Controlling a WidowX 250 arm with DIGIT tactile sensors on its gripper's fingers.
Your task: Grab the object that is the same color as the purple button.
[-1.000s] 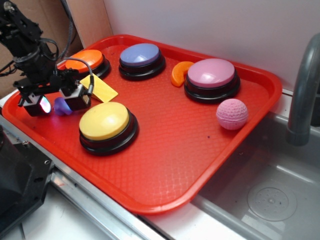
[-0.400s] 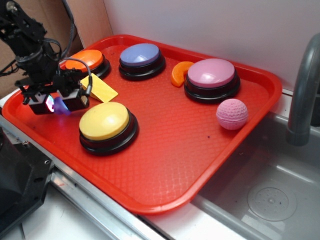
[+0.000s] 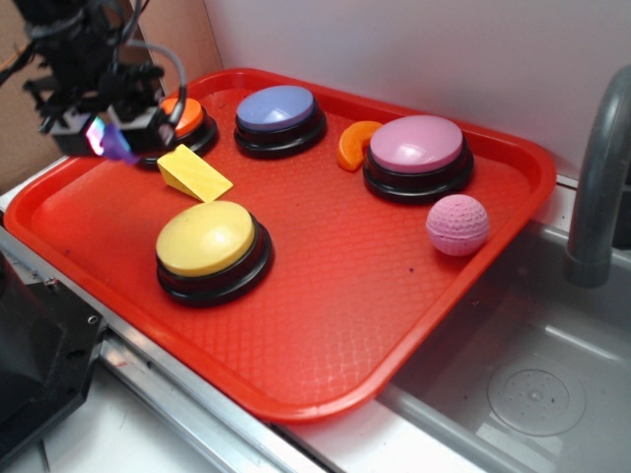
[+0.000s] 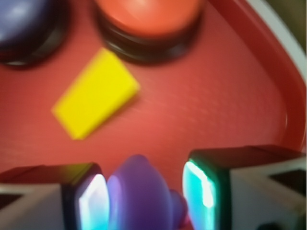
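Purple, lumpy plastic toy piece [image 4: 139, 196] sits pinched between the black gripper [image 3: 106, 136] pads — up off the red plastic tray [image 3: 325, 325], where a second ago both were low beside the yellow dome button [image 3: 209, 238]. That left corner of the tray floor now lies open, its raised rim close by. In the wrist view the jaws are narrowed onto the piece, both glowing pads against it. Below lie the yellow wedge block [image 4: 96, 93] and orange dome button [image 4: 144, 19]; farther back stands the periwinkle dome button [image 3: 278, 108].
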